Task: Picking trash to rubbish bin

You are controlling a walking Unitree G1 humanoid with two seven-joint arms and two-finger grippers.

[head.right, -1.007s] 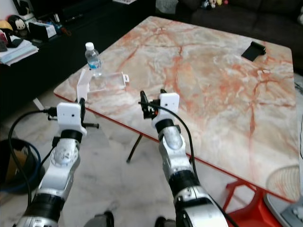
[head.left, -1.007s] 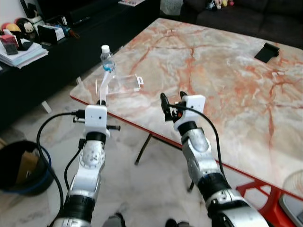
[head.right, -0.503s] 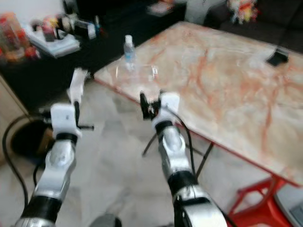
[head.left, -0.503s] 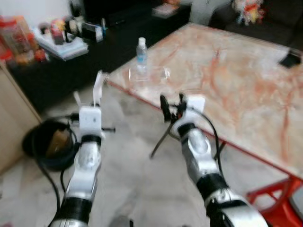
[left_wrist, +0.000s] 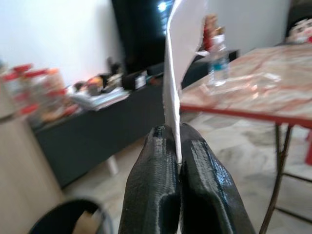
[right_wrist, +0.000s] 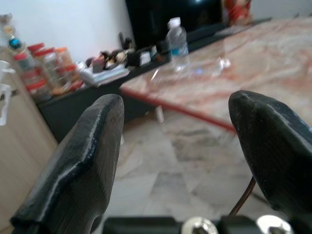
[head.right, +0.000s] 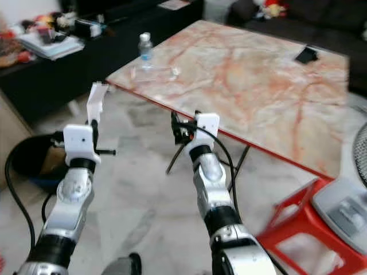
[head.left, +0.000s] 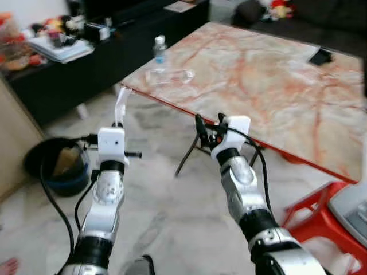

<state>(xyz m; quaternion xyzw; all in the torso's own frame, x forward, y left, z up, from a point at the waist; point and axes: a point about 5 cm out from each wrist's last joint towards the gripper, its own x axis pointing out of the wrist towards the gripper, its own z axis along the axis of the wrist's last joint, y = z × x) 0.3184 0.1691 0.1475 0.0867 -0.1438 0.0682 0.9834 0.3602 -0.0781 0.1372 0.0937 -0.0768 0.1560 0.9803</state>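
Cam has swung since 0.5 s ago: the marble-look table [head.left: 269,74] now sits further back, more floor in frame; the black rubbish bin [head.left: 54,166] is still at the robot's left. Arms have moved too.

Left gripper [left_wrist: 176,141] has its black fingers pinched tight on a thin flat white strip of trash [left_wrist: 178,53], paper or plastic, can't tell which. The strip is stiff, stands upright above the fingertips, edge-on in the wrist cam. In the head view the trash sits over the floor, near the table's corner and apart from the bin.

Right gripper [right_wrist: 175,126] has its fingers spread wide, nothing between them, raised in front of the table's red edge.

Table: glossy top, pink-orange veins, red rim, thin dark legs. Near its left corner stand a clear water bottle [head.left: 159,48] w/ white cap and, just beside it, a clear plastic container [head.left: 172,76]. Bin is round, w/ brownish stuff inside. Floor [head.left: 166,212] is pale polished tile.
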